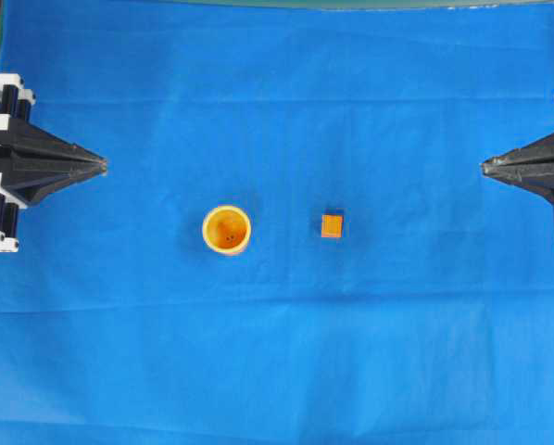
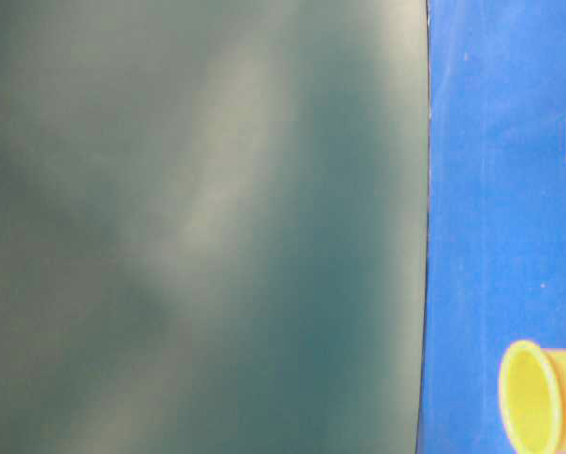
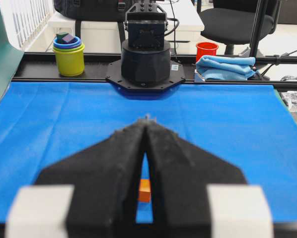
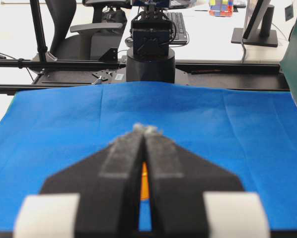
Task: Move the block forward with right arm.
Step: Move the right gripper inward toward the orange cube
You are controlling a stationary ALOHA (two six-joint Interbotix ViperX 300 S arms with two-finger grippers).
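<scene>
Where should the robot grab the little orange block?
Probably by two opposite flat sides of the block, coming down from above. It sits flat on the blue cloth, apart from the cup, so there is room all around. The right pincer is shut and far off.

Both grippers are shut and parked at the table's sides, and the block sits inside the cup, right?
Not quite: the block sits on the cloth beside the cup, apart from it, as the overhead view shows. Both grippers, left and right, are shut at the sides.
</scene>
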